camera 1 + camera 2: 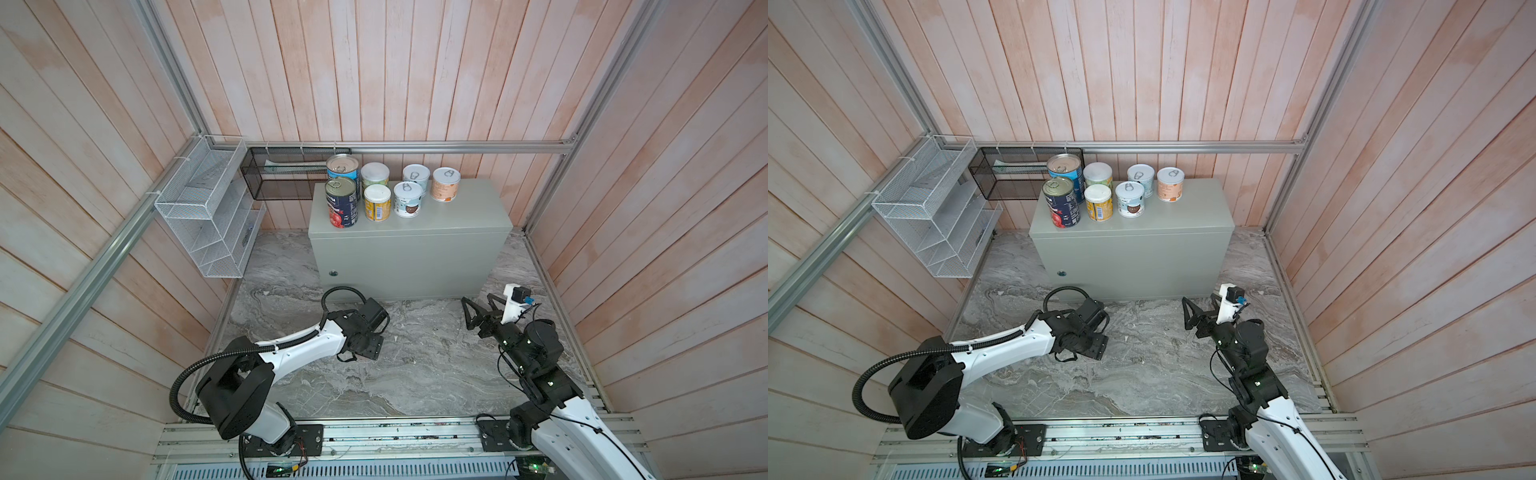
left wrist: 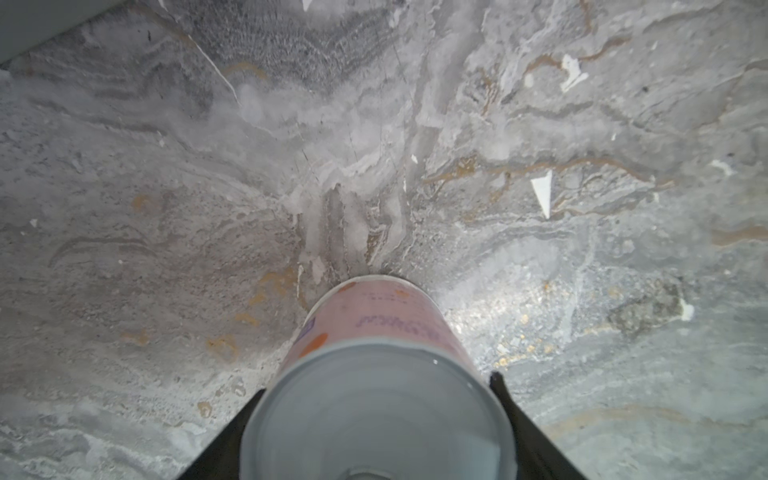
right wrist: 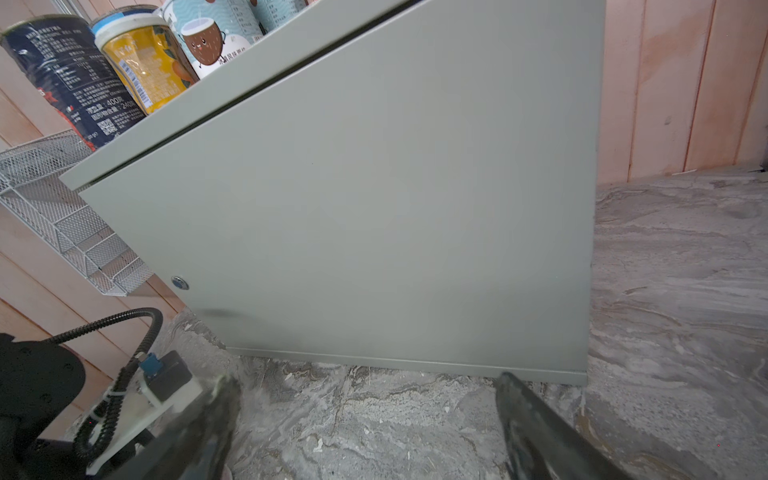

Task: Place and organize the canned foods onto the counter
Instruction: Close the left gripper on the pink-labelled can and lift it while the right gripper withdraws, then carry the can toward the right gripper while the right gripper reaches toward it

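Observation:
A pale pink can (image 2: 374,328) stands on end on the marble floor. My left gripper (image 2: 377,384) is shut on it, with a black finger (image 2: 505,399) against each side. In both top views this can is hidden under the left wrist (image 1: 363,332). Several cans stand at the left end of the counter (image 1: 457,216): navy (image 1: 341,201), light blue (image 1: 342,166), yellow (image 1: 377,202), green (image 1: 375,174), coconut (image 1: 407,199), pale (image 1: 416,176) and peach (image 1: 446,184). My right gripper (image 1: 478,306) (image 3: 365,380) is open and empty, raised before the counter's front right.
A white wire basket (image 1: 208,208) hangs on the left wall. A black mesh basket (image 1: 286,174) is mounted behind the counter's left end. The marble floor (image 1: 415,365) spreads between the arms. Wood walls close in three sides and a metal rail (image 1: 395,436) runs along the front.

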